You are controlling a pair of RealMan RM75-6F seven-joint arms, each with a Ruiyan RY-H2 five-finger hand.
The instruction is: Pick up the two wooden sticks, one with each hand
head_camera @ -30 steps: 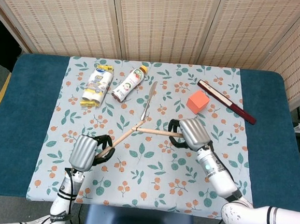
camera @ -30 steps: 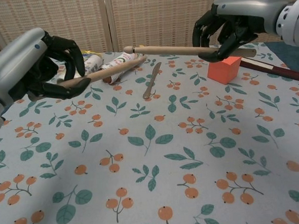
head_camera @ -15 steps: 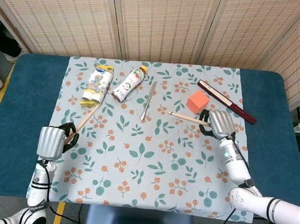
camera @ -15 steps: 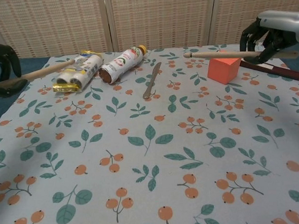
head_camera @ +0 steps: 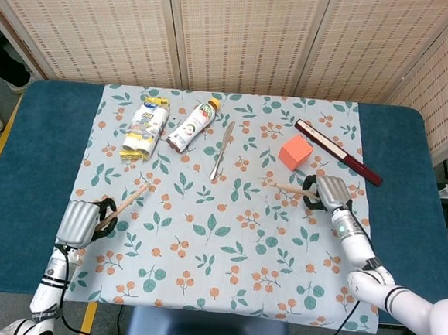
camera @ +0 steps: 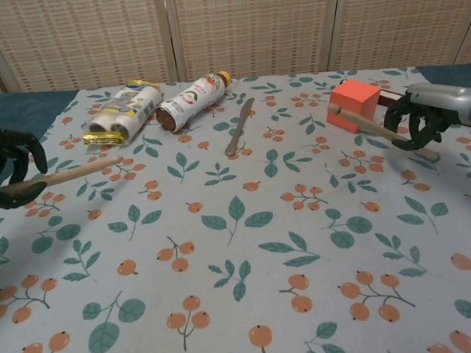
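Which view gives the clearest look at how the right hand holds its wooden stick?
The chest view: the right hand is seen side-on, fingers curled around the stick, which slants past the orange block. The head view shows the same hand from above, its back hiding the fingers; only the stick's front part shows.

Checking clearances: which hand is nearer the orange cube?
Right hand, just below-right of the orange cube; left hand sits far off at the table's opposite front corner.

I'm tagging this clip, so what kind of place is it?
Probably an indoor robot test space: a table under a leaf-and-berry cloth, woven folding screens behind, and assorted props like an orange block.
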